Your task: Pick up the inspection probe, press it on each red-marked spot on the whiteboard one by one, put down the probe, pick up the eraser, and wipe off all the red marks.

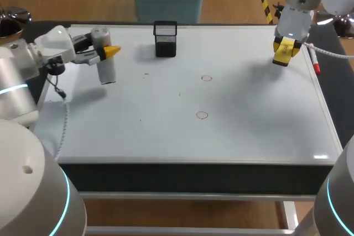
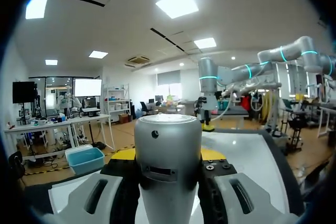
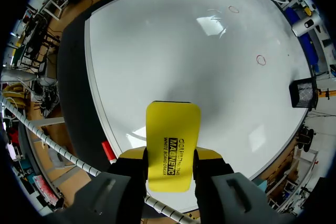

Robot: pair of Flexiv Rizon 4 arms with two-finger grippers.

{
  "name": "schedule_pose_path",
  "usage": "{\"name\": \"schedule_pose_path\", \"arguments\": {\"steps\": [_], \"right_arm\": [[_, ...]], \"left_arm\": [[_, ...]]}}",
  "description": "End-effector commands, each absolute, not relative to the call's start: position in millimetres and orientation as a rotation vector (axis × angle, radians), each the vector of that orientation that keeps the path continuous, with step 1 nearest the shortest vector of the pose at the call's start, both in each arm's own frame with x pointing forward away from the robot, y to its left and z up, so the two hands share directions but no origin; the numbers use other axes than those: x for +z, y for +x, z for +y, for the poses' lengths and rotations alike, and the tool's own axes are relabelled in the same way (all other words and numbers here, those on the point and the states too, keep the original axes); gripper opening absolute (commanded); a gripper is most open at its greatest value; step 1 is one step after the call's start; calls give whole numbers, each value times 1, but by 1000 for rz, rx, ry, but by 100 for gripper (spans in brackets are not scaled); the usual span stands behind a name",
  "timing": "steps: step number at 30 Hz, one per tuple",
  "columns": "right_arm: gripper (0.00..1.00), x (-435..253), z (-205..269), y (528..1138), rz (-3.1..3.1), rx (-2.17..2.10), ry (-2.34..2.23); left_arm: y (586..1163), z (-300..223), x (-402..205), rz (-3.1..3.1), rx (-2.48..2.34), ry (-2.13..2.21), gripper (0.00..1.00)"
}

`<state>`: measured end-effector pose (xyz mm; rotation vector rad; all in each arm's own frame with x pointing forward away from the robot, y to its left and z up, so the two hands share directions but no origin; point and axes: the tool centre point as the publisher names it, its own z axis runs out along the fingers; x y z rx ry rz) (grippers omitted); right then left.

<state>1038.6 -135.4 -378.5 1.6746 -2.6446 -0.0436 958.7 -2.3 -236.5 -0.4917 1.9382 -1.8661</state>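
Gripping the inspection probe (image 2: 168, 166) from two sides, the left gripper (image 1: 109, 52) has its jaws pinched on the silver cylinder around the middle. The probe stands upright between the fingers, its rounded cap above them and its lower end hanging well clear of the whiteboard (image 1: 166, 131). All this is out at the board's ten o'clock corner.

Across at two o'clock the right gripper (image 1: 285, 53) hangs over the board, its jaws pressed against the two long sides of the yellow eraser (image 3: 172, 153). The eraser lies flat between the fingers and sticks out ahead of the tips, printed face toward the wrist. It is up off the board, with a soft shadow on the white surface beneath.

Two red marks (image 1: 207, 78) show on the board as small rings. One sits at about two o'clock from the board's middle, the other mark (image 1: 202, 115) at about five o'clock, and both are well apart from either gripper.

A black mesh holder (image 1: 165, 39) stands at the twelve o'clock edge, and a red marker (image 1: 316, 66) lies along the three o'clock rim, near the right gripper
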Motion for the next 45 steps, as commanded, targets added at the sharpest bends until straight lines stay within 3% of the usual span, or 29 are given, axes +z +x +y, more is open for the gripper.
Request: {"name": "schedule_pose_path", "arguments": {"steps": [1,17,33,45], "right_arm": [[0,-377,-136,1039,-2641,-41,1676],[0,-377,-130,1037,-2627,-28,1693],[0,-383,60,990,-2329,-119,2136],[0,-400,128,994,-2256,-152,2235]], "left_arm": [[954,18,-231,1972,-1909,-428,0],[954,23,-228,1977,-1907,-415,0],[954,23,-228,1977,-1907,-415,0],[954,23,-228,1977,-1907,-415,0]]}}
